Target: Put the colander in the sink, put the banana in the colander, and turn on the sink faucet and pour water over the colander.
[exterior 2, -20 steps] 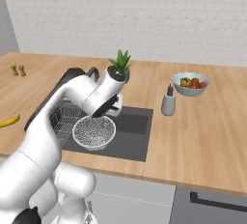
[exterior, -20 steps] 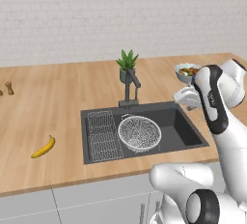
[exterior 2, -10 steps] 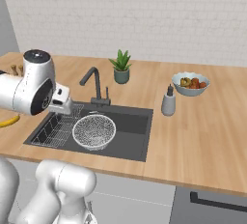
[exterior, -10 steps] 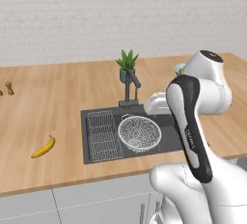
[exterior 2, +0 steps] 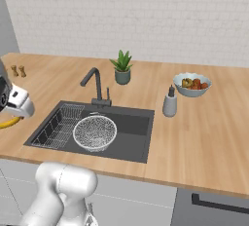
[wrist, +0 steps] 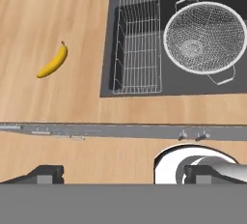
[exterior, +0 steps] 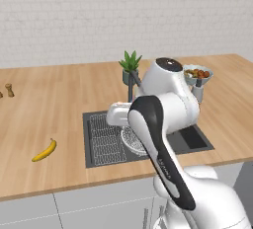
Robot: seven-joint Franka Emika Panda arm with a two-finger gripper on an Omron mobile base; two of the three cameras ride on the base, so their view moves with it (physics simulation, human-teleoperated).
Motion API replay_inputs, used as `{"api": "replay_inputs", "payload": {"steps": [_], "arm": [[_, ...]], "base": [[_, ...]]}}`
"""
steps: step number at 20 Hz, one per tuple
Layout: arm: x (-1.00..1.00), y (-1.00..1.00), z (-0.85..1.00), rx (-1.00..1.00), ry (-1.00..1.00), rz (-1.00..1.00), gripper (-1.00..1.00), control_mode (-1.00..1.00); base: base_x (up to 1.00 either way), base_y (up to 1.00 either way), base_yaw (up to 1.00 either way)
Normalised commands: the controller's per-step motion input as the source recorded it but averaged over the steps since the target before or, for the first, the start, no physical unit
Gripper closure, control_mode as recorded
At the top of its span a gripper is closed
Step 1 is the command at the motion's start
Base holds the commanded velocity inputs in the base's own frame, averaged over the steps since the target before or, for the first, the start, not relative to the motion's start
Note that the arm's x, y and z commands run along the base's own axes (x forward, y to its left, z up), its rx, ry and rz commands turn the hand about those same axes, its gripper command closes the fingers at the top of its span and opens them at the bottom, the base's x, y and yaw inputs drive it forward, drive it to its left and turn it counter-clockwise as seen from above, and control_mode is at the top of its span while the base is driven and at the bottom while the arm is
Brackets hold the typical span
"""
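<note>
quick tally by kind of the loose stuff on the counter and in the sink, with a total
banana: 1
colander: 1
wire rack: 1
potted plant: 1
fruit bowl: 1
soap dispenser: 1
small shakers: 2
total: 8

White arm with dark joints (exterior: 158, 124) swings from right side of dark grey recessed sink basin (exterior 2: 138, 137) across to its left, now over wire grid rack side. Two-finger gripper (wrist: 123, 174), earlier near dark faucet, now hangs above wooden counter edge (wrist: 72, 107), looking down at small curved yellow banana (wrist: 53, 62) and round silver wire-mesh colander (wrist: 205, 37).
</note>
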Motion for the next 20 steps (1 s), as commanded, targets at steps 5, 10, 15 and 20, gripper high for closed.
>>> {"api": "replay_inputs", "payload": {"steps": [5, 10, 15, 20], "arm": [[0.19, 0.83, -0.34, -0.04, 0.02, -0.23, -1.0, -1.0], [0.53, 0.46, -0.47, 0.0, 0.22, -0.12, -1.0, -1.0], [0.69, 0.43, -0.34, -0.01, 0.24, -0.05, -1.0, -1.0], [0.24, 0.88, -0.11, -0.15, 0.05, -0.07, -1.0, -1.0]], "base": [[0.0, 0.0, 0.0], [0.0, 0.0, 0.0], [0.0, 0.0, 0.0], [0.0, 0.0, 0.0]]}}
